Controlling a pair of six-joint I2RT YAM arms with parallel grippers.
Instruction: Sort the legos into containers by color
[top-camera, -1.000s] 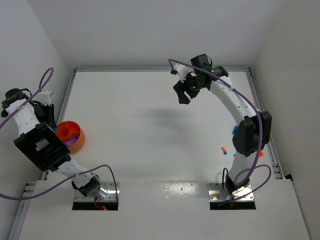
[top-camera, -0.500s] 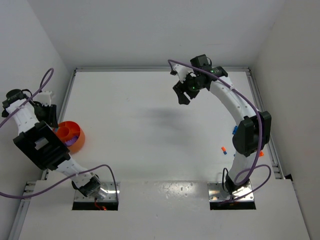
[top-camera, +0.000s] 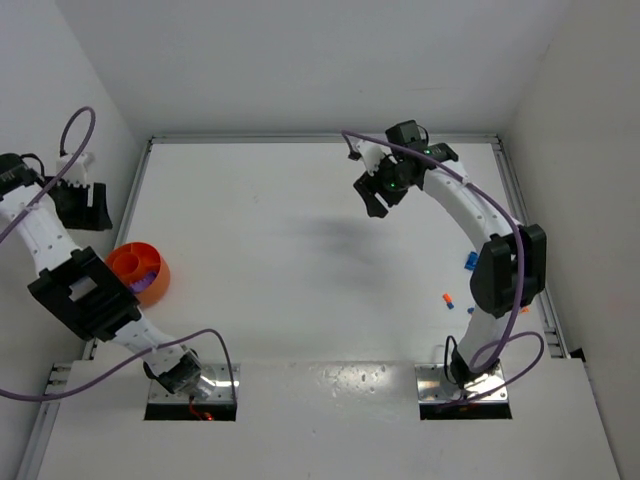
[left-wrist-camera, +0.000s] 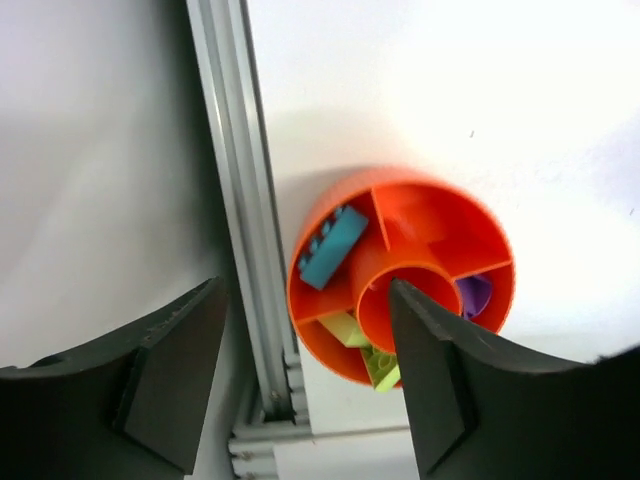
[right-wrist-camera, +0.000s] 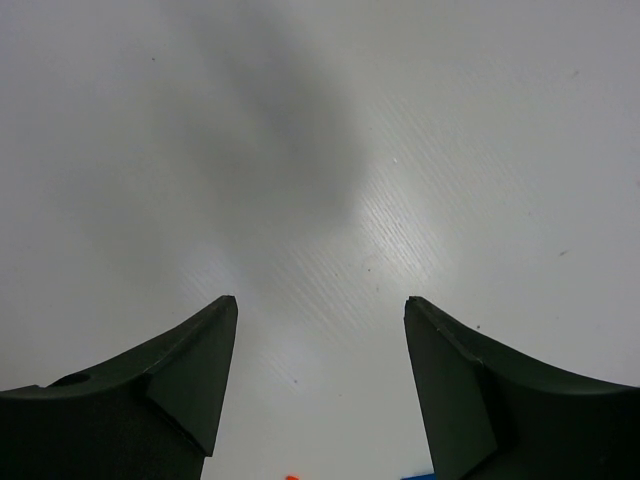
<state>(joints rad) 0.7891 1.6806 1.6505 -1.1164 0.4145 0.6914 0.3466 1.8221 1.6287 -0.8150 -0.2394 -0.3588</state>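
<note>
Top view: the orange bowl (top-camera: 158, 283) sits at the left edge of the table (top-camera: 270, 310), near the left gripper (top-camera: 86, 205). The right gripper (top-camera: 377, 198) hangs far-centre. An orange brick (top-camera: 448, 300) and a blue brick (top-camera: 470, 261) lie loose on the right.
Left wrist: fingers spread and empty above the bowl, which holds a teal brick (left-wrist-camera: 332, 245), lime bricks (left-wrist-camera: 365, 345) and a purple brick (left-wrist-camera: 475, 293) in separate compartments.
Right wrist: fingers spread, empty.

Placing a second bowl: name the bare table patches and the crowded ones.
Bare: the wide middle of the table, from the bowl across to the right arm. Crowded: beside that arm, where loose legos lie, and around the bowl.

White arms (top-camera: 455, 200), black joints (top-camera: 510, 265), dark tool fingers (right-wrist-camera: 180, 390) — looping purple cables (top-camera: 65, 135).
</note>
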